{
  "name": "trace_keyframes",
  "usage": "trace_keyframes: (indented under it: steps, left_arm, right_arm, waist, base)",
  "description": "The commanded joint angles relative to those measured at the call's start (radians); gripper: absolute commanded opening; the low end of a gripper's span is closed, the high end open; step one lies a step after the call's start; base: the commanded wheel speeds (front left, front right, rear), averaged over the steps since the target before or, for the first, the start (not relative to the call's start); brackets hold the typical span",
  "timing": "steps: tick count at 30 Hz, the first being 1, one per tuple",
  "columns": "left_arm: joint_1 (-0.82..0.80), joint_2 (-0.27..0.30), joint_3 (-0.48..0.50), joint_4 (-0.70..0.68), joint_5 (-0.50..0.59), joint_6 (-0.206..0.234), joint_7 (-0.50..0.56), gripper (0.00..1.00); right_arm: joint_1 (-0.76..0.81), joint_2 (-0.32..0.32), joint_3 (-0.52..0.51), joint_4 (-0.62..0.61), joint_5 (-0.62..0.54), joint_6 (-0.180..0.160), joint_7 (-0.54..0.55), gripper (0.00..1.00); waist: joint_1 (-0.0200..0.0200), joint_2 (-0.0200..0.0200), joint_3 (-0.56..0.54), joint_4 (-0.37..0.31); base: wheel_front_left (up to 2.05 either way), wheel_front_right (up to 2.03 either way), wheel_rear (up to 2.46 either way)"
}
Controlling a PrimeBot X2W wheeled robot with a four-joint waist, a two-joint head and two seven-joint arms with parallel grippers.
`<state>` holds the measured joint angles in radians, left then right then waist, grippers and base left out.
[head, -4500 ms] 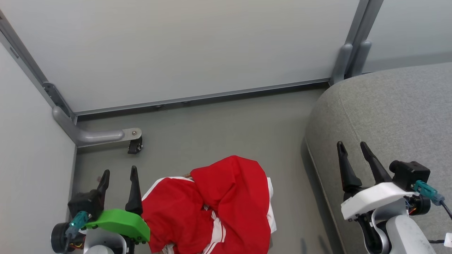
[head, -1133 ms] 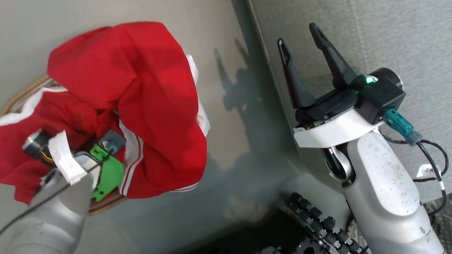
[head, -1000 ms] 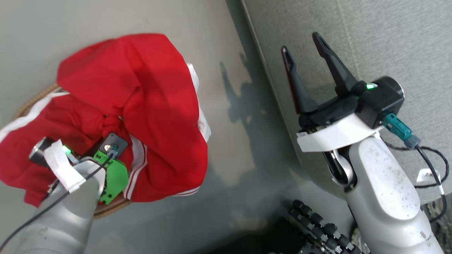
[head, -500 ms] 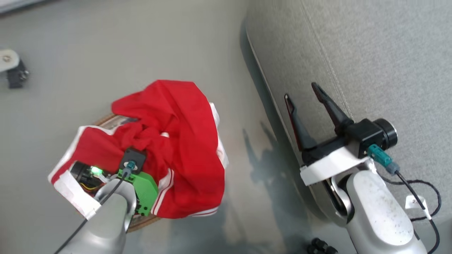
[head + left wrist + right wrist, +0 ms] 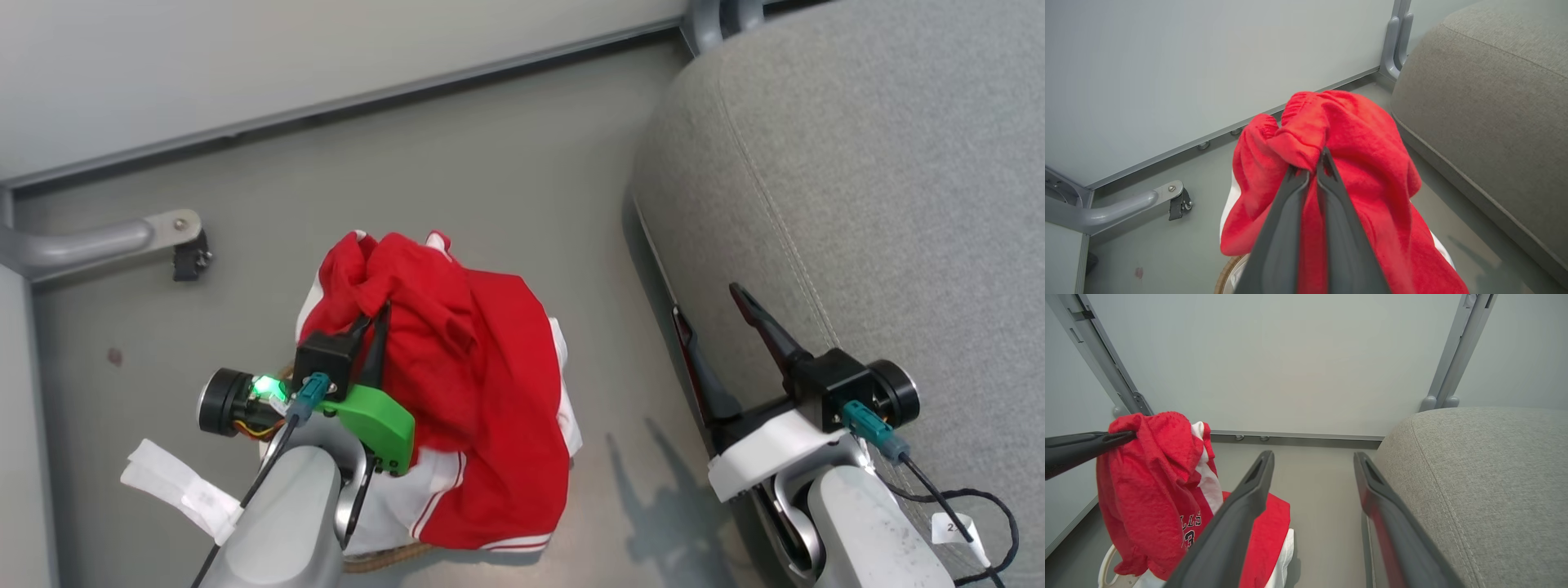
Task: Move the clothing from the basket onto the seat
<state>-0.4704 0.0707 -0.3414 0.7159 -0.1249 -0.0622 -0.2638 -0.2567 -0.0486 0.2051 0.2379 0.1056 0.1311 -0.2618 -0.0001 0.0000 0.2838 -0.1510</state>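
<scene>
My left gripper [image 5: 377, 317] is shut on a bunched fold of the red clothing [image 5: 469, 367], holding it lifted above the basket [image 5: 384, 560]. In the left wrist view the shut fingertips [image 5: 1308, 168] pinch the clothing [image 5: 1363, 163], which hangs down over the basket's brown rim [image 5: 1223, 276]. In the right wrist view the lifted garment [image 5: 1147, 477], with white trim and dark lettering, dangles from the left gripper's fingers [image 5: 1086, 444]; more red fabric [image 5: 1267, 522] lies below in the basket [image 5: 1106, 565]. My right gripper [image 5: 706, 300] [image 5: 1313, 457] stands open and holds nothing at the edge of the grey seat [image 5: 882, 163] [image 5: 1486, 477].
Pale partition walls [image 5: 286, 57] close the back and left. A grey metal foot with a black caster [image 5: 186, 245] juts onto the floor at the left. A strip of bare grey floor [image 5: 596, 269] runs between the basket and the seat.
My left gripper has risen out of the basket with a red garment pinched in it. The camera has tilted up, bringing the wall into view. The right gripper stays open by the seat.
</scene>
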Motion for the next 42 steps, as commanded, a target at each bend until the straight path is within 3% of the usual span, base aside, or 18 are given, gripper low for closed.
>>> trace_keyframes:
  steps: [1,12,20,35,42]
  left_arm:
    - [0.021,-0.006,0.007,-0.032,-0.013,-0.007,-0.001,0.0]
    - [0.061,-0.019,0.006,-0.248,-0.094,-0.025,-0.001,0.0]
    - [0.053,-0.018,-0.068,-0.334,-0.159,0.001,-0.001,0.0]
    - [-0.002,-0.019,-0.225,-0.366,-0.224,0.027,-0.001,0.0]
    - [-0.028,-0.019,-0.301,-0.37,-0.264,0.039,-0.001,0.0]
  right_arm:
    - [0.021,-0.004,0.001,0.007,-0.001,-0.001,-0.005,1.0]
    - [0.092,-0.004,0.061,0.056,0.006,-0.001,-0.005,1.0]
    - [0.109,-0.004,0.143,0.114,0.001,-0.001,-0.005,1.0]
    - [-0.158,-0.005,0.376,0.251,0.018,-0.001,-0.005,1.0]
    - [-0.252,-0.004,0.389,0.325,0.009,-0.001,-0.005,1.0]
  waist:
    - [0.0001,0.0,-0.078,0.055]
    - [0.0001,0.0,-0.177,0.06]
    - [0.0001,0.0,-0.202,0.085]
    - [0.0001,0.0,-0.158,0.171]
    - [0.0001,0.0,-0.151,0.216]
  base:
    - [0.0,0.0,0.0]
    - [0.0,0.0,0.0]
    - [0.0,0.0,0.0]
    - [0.0,0.0,0.0]
    - [0.0,0.0,0.0]
